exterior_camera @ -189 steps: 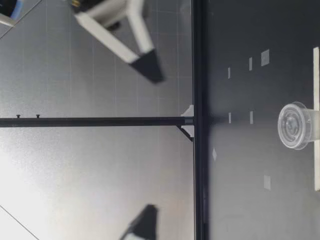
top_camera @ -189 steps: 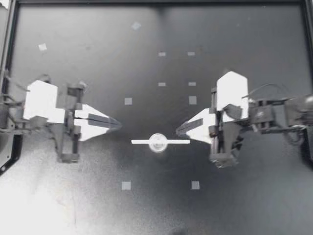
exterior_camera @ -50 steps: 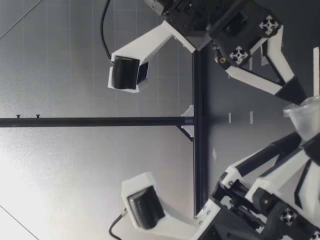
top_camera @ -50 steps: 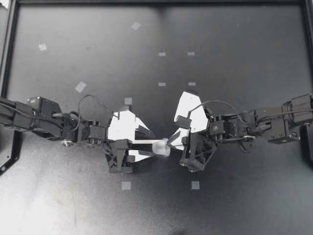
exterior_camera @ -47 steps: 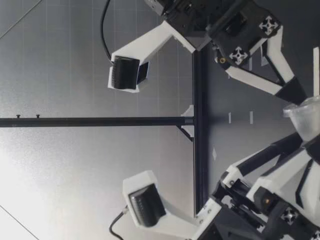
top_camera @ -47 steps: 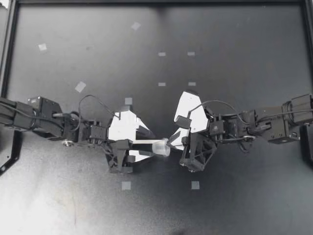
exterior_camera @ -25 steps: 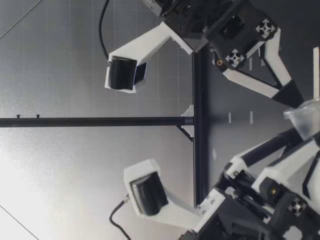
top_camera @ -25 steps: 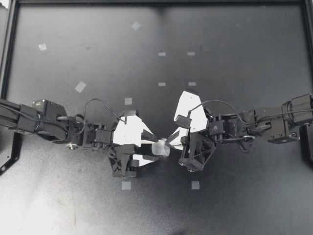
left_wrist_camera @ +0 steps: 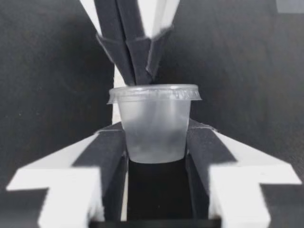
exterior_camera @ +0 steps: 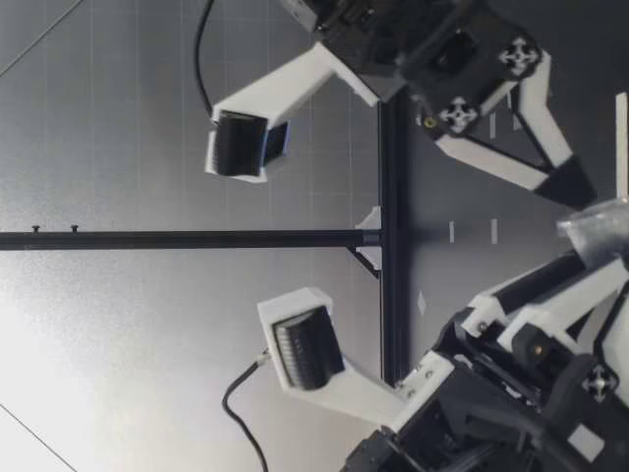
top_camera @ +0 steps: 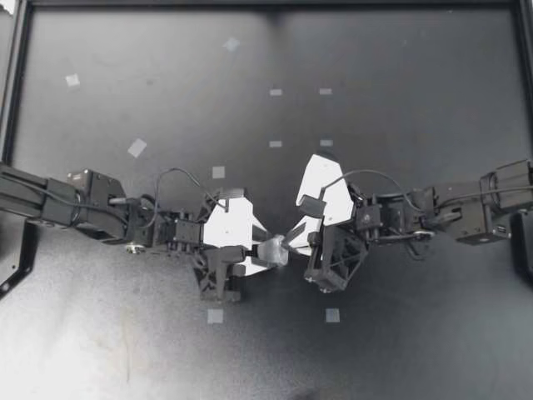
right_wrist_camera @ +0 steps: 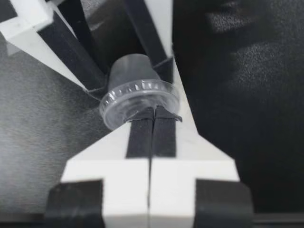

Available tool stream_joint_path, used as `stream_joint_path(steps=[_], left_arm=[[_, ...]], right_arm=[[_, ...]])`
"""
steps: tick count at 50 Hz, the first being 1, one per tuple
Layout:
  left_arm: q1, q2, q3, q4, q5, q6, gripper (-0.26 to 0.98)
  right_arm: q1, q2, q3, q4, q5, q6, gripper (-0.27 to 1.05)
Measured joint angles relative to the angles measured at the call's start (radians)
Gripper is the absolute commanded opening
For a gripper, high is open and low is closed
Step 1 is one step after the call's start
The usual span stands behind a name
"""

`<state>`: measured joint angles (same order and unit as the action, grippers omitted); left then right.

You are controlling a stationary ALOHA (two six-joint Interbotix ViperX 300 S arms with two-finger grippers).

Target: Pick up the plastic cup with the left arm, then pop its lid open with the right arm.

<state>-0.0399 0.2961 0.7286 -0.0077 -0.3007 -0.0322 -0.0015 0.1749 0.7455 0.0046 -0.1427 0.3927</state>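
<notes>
A small clear lidded cup (top_camera: pixel 271 250) hangs between my two grippers near the table's middle. My left gripper (top_camera: pixel 263 250) has its two fingers against the cup's sides; in the left wrist view the cup (left_wrist_camera: pixel 154 126) sits squeezed between the pads (left_wrist_camera: pixel 114 142). My right gripper (top_camera: pixel 288 241) is shut, its tips against the lid's rim on the far side (right_wrist_camera: pixel 153 113). The lid (right_wrist_camera: pixel 137 102) faces the right wrist camera. In the low view the cup (exterior_camera: pixel 595 231) shows between both arms, just above the table.
A white strip (exterior_camera: pixel 621 147) lies on the black table under the cup. Small tape squares (top_camera: pixel 215 316) (top_camera: pixel 332 315) mark the mat, with others farther back (top_camera: pixel 276 143). A black frame rail (top_camera: pixel 17 83) borders the table.
My left arm has reached farther right, and its fingers have closed from wide open onto the cup's sides. The right gripper and the cup have stayed put.
</notes>
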Motion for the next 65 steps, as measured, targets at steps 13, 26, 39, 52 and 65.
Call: stream_joint_path(steps=[13,26,39,52,65], left_arm=[[-0.002,-0.117,0.069,0.0,-0.095,0.038,0.06],[-0.002,-0.247,0.189,-0.025,-0.555,0.172,0.06],[-0.003,-0.259,0.216,-0.038,-0.718,0.207,0.06],[-0.003,-0.259,0.216,-0.038,-0.684,0.207,0.06],[-0.011,-0.261,0.213,-0.035,-0.684,0.209,0.06]], right_arm=[[0.018,-0.262,0.127,0.002,-0.02,0.222,0.39],[0.021,-0.262,0.264,0.017,-0.588,0.724,0.68],[0.023,-0.074,0.229,0.014,-1.049,0.828,0.66],[0.023,-0.107,0.216,-0.012,-1.043,0.819,0.66],[0.023,-0.13,0.195,-0.067,-1.054,0.813,0.66]])
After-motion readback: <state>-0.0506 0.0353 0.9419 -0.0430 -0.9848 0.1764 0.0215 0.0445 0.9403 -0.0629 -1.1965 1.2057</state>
